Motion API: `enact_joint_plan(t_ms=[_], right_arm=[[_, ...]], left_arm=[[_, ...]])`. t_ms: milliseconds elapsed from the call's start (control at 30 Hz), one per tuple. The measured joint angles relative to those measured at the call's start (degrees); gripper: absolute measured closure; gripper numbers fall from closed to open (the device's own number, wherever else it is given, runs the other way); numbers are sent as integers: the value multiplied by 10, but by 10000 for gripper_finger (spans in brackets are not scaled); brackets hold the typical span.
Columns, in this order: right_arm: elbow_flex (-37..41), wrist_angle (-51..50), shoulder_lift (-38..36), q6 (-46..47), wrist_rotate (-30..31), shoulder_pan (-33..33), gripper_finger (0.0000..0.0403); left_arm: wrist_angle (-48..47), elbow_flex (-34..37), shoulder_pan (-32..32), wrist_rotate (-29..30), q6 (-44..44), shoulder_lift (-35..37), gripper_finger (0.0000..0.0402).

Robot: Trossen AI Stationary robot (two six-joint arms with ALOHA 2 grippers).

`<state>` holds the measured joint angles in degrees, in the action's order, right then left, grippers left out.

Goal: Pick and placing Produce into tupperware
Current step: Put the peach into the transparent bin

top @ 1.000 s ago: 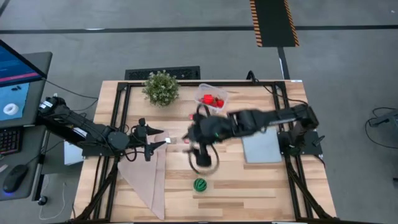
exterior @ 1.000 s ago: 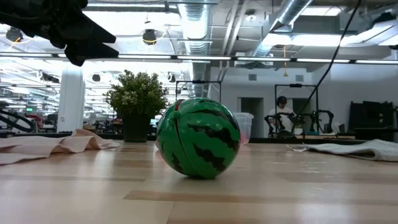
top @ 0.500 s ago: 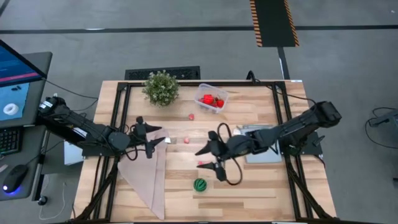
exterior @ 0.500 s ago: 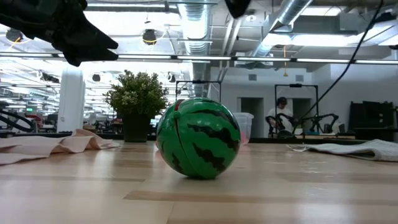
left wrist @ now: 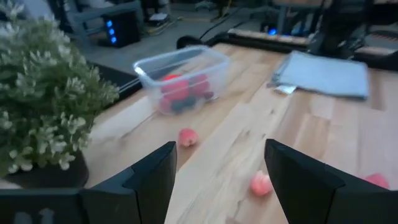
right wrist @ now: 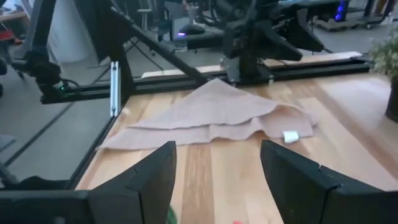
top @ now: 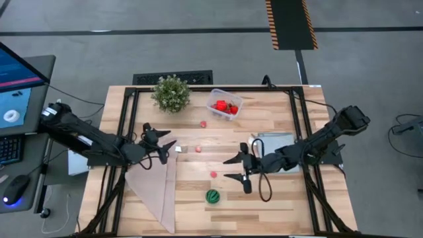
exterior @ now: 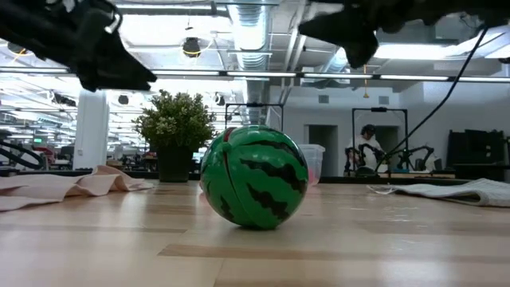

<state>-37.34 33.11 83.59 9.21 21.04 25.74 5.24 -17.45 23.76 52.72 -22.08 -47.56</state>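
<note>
Right hand (top: 232, 167): positioned over the middle of the bench (top: 291, 205), fingers spread wide, nothing held between them. It sits above and just to the right of a small red piece (top: 213, 174) lying on the wood, with the green striped ball (top: 212, 196) resting nearer the front edge. In the low view the ball (exterior: 253, 177) stands alone on the bench surface, no hand touching it.

Left hand (top: 166, 149): held above the left part of the bench, over the upper edge of a beige cloth (top: 155, 188). Fingers are parted and empty. A small white piece (top: 178, 149) lies just beside its fingertips, and a pink piece (top: 197, 149) lies a little further to the right.

Tupperware (top: 225, 105): at the back of the bench, right of the potted plant (top: 171, 92). It contains red produce; the left wrist view shows red and dark pieces inside the clear tub (left wrist: 180, 78). One pink piece (top: 203, 123) lies on the wood near the tub, outside it.

A flat grey sheet (top: 277, 153) lies on the right side of the bench, partly under the right arm.

A person (exterior: 368, 148) is visible in the room behind the bench.
</note>
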Motion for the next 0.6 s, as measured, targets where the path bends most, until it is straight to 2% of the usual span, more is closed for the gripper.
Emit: enact_joint_plan(t_ms=[100,233,333,433,500,600], right_arm=[[36,56,0,10,1,10,147],[98,205,0,-19,1,38,147],[135,278,0,-38,1,61,147],[164,284,-2,5,2,52,147],[183,278,-6,84,1,41,147],[193,282,0,76,-38,45,147]], left_arm=[[51,0,-32,-39,6,-54,166],[108,-6,-87,-120,15,-127,166],[128,-17,-114,-123,7,-164,166],[127,-26,-131,-127,12,-187,166],[127,-33,-139,-133,13,-197,166],[128,-39,-140,-132,12,-207,166]])
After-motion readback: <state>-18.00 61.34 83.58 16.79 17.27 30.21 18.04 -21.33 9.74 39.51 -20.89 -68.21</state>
